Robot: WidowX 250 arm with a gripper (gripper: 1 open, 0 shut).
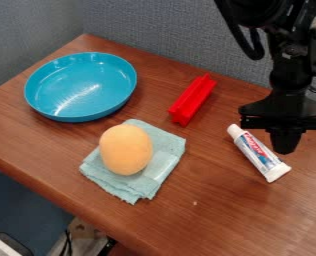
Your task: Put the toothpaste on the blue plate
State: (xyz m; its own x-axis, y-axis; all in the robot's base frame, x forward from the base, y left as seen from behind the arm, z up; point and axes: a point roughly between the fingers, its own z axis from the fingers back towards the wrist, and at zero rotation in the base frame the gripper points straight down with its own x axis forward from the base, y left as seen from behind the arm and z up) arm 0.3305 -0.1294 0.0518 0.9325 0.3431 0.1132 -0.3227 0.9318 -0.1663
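Fingers [289,146] closed, empty, hovering just right of toothpaste [260,152]; descending shut risks pushing tube, no grasp.

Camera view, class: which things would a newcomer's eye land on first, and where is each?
The big blue plate at the table's far left, then the orange ball on the pale teal cloth near the front edge. At right, the black gripper hangs shut beside the toothpaste.
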